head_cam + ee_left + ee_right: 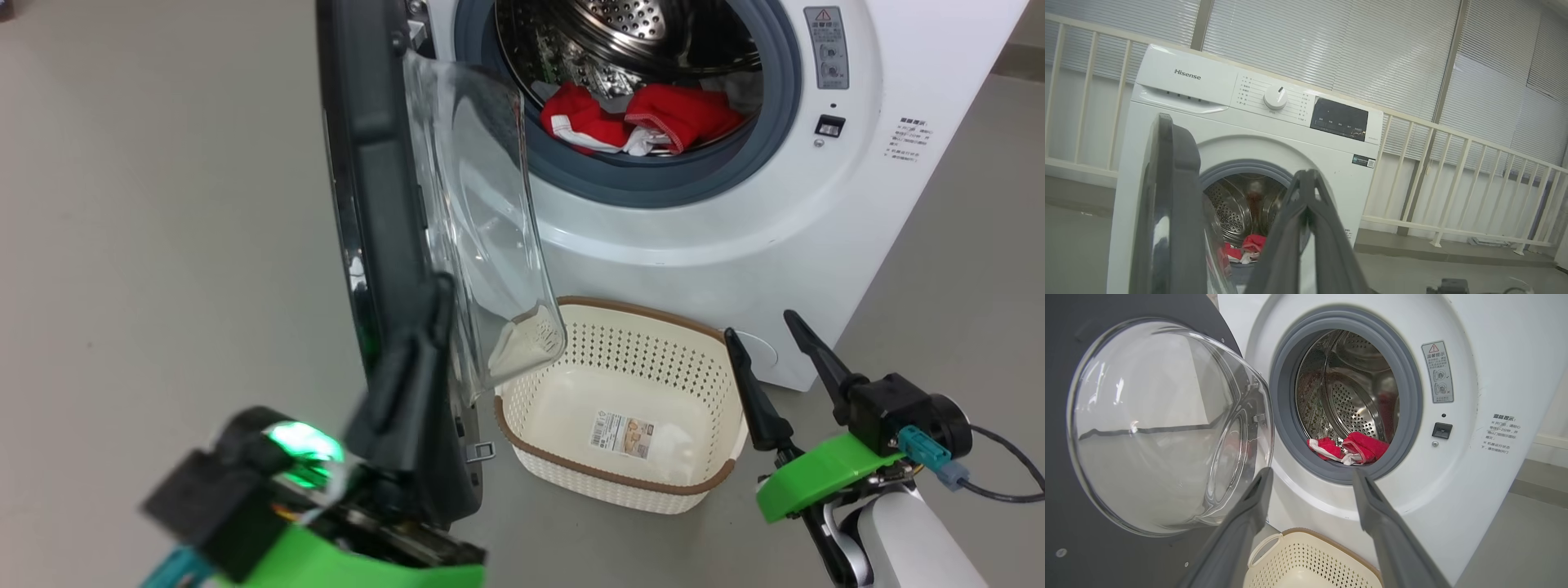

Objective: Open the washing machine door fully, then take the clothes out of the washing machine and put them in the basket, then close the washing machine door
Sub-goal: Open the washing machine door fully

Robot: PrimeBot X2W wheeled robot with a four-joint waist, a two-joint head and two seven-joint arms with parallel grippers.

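Washer (1241, 122) front reads "Hisense" at top left. A warning sticker (825, 46) with a red triangle sits right of the drum opening; its small print is unreadable. Clothes (645, 122), red with white trim, lie in the drum at its front lip. Basket (718, 482) is on the floor just against the washer's front, paper label (622, 433) on its bottom. Door (367, 163) stands open, edge-on from the head. My left tool (439, 286) is closed and empty, fingers up along the door's lower rim; contact unclear. My right tool (758, 322) is spread wide and empty, by the basket's right rim.
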